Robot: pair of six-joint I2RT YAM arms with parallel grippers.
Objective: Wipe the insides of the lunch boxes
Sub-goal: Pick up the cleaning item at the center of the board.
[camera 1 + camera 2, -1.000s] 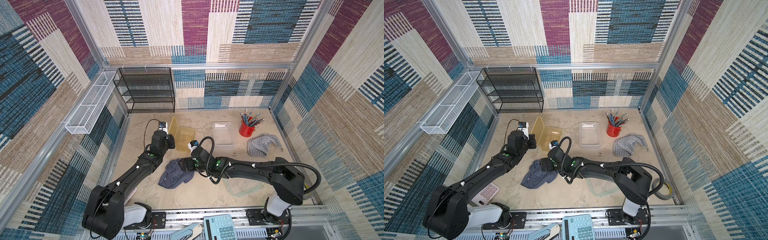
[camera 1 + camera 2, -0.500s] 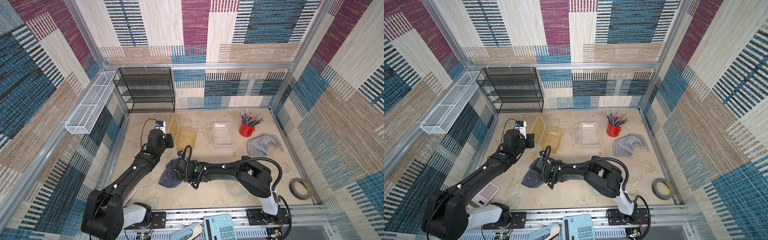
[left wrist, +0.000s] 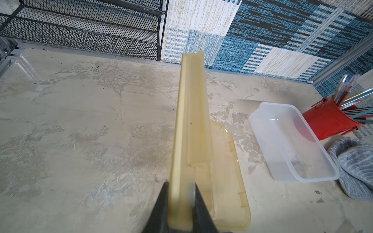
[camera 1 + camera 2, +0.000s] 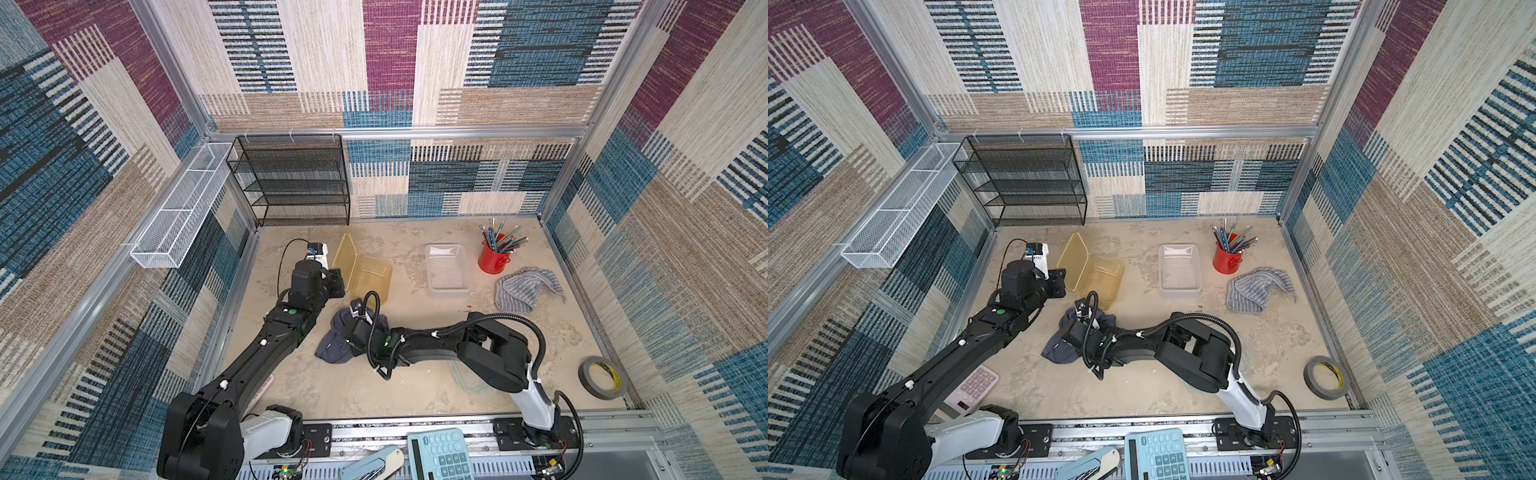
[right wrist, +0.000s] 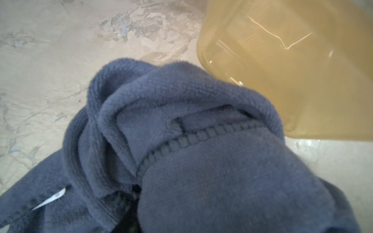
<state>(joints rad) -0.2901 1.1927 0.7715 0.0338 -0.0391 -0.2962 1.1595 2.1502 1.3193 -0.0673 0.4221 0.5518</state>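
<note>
Two lunch boxes were there, an amber box (image 4: 374,284) and a clear box (image 4: 448,272), with two lids, an amber lid (image 4: 345,258) and a clear lid (image 4: 469,380). Two cloths, a blue cloth (image 4: 332,351) and a striped cloth (image 4: 525,289), and two calculators, a pink calculator (image 4: 976,384) and a teal calculator (image 4: 1156,455), were out too. There was one pencil cup (image 4: 490,261), one tape roll (image 4: 600,392), one mesh rack (image 4: 291,183) and one wire basket (image 4: 183,212).

The left arm (image 4: 266,353) reaches forward, the left tool (image 3: 180,189) pinched tight on the edge of the amber lid (image 3: 191,121). The right arm (image 4: 436,351) lies low, bent inward — the right tool (image 4: 349,334) sits buried in dark cloth (image 5: 201,161), jaws hidden.
</note>
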